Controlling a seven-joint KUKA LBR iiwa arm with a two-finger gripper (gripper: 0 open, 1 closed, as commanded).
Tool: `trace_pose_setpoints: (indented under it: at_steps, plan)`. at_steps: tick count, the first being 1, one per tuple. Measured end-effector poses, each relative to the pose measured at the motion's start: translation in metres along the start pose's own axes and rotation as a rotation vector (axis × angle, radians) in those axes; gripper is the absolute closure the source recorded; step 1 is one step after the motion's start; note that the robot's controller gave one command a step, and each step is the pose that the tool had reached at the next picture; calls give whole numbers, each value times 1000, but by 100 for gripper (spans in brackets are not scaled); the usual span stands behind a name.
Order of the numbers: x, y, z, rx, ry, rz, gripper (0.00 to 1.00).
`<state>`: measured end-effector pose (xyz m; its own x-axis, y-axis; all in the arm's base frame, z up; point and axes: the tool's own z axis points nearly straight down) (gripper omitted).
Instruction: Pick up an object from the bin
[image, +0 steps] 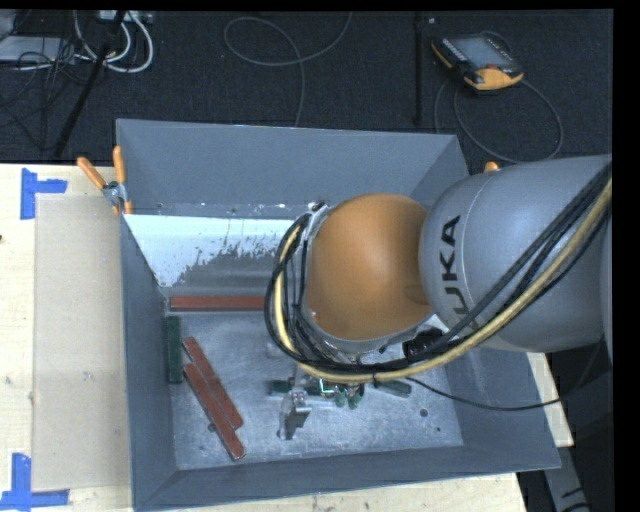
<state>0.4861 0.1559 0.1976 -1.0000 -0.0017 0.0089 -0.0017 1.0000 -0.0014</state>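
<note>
- Camera view, looking down: a grey sheet-metal bin with sloping walls and a flat floor that is scuffed and speckled pale; the back wall is scratched in dark streaks.
- The arm comes in from the right, smooth grey and rounded. It ends in a glossy orange dome-shaped cover, with black and yellow cables looped round its left side.
- Under the cover the gripper hangs over the front middle of the floor, a small cluster of metal parts low above the bare metal. I cannot tell whether it is open or closed, and I see nothing held in it.
- Small dark and green bits sit just right of the gripper under the wrist; I cannot tell whether they belong to the robot or lie loose.
- Nearest loose things: two brown strips, long, flat and narrow. They lie side by side, slanting from the left middle down and rightward toward the front wall, left of the gripper and apart from it.
- A similar back strip, reddish brown, lies flat along the foot of the back wall.
- A dark green strip, thin and straight, lies along the foot of the left wall, its lower end near the brown strips.
- The cover and cables hide the middle and right rear of the floor.
- Bare floor lies between the gripper and the brown strips, along the front wall, and toward the front right corner.
</note>
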Motion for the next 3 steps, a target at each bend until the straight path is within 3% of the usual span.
trace_pose_setpoints:
  at_steps: [1,2,3]
  plan:
    - [-2,-1,-3,-1,-6,3,0]
    - [-19,-29,61,-3,-11,87,0]
    - [-53,-67,128,-4,-6,128,0]
